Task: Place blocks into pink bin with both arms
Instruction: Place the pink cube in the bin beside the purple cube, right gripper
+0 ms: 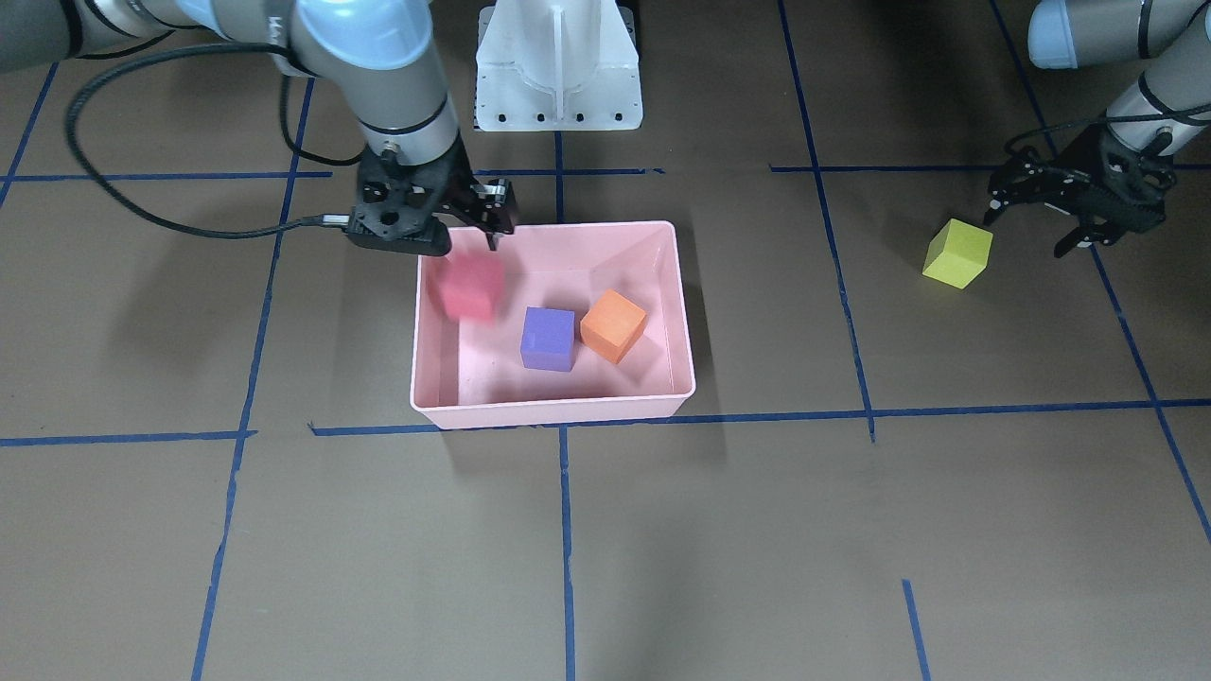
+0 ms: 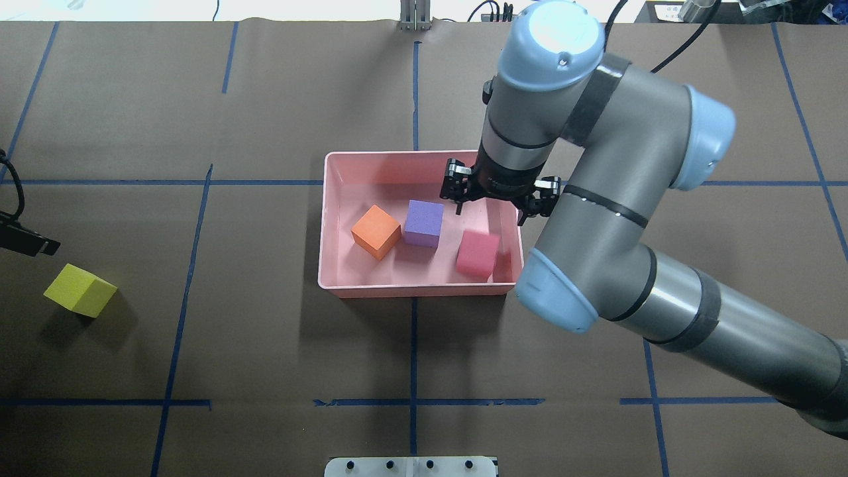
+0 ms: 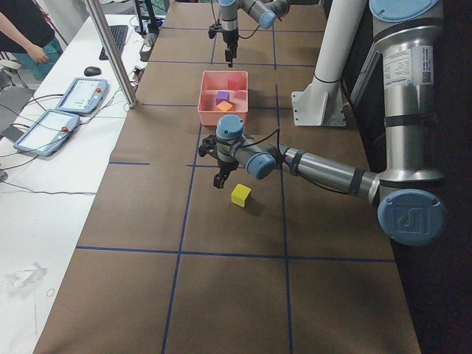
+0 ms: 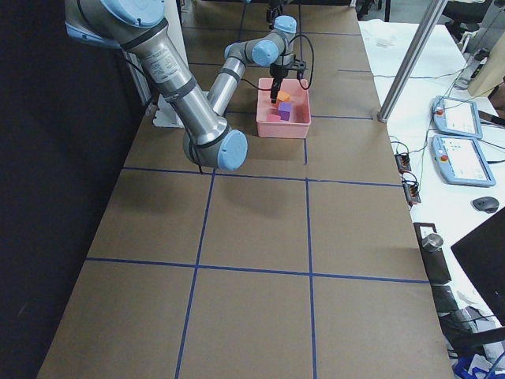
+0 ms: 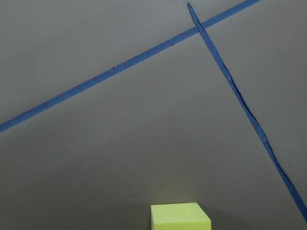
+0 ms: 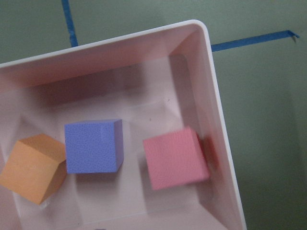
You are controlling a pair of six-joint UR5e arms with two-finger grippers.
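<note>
The pink bin (image 1: 553, 411) stands mid-table and holds the purple block (image 1: 548, 338) and the orange block (image 1: 614, 324) side by side. The red block (image 1: 468, 287) is blurred inside the bin by its wall, free of any fingers. My right gripper (image 1: 449, 236) hangs open and empty above that end of the bin; its wrist view shows the red block (image 6: 175, 158) below. The yellow-green block (image 1: 957, 253) lies on the table outside the bin. My left gripper (image 1: 1031, 227) is open and empty well above the table and a little to the side of it, not touching; the block's top edge shows in the left wrist view (image 5: 180, 216).
The white pedestal base (image 1: 558, 66) stands behind the bin on the robot's side. Blue tape lines cross the brown table. The right arm's big elbow (image 2: 563, 291) overhangs the bin's corner in the overhead view. Operator tablets (image 3: 81, 96) lie on a side table.
</note>
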